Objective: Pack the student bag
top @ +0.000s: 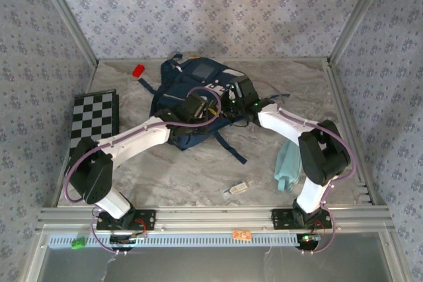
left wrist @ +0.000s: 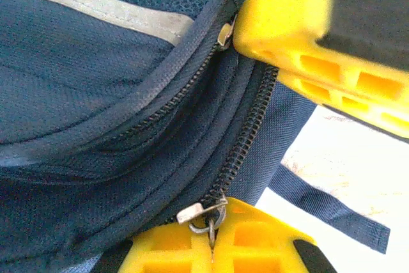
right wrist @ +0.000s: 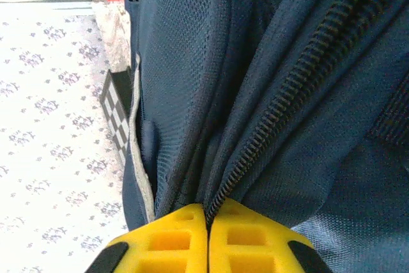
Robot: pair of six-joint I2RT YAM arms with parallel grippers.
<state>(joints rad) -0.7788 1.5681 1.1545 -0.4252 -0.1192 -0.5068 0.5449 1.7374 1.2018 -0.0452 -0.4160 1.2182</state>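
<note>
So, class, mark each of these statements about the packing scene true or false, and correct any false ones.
1. The left end effector and the right end effector are both shut on the student bag. True.
2. The red block lies inside the bag. False: it lies on the table, beyond the bag's left side.
3. The checkerboard lies by the table's left edge. True.
4. The teal cloth is draped over the bag. False: it lies on the table beside the right arm, apart from the bag.
</note>
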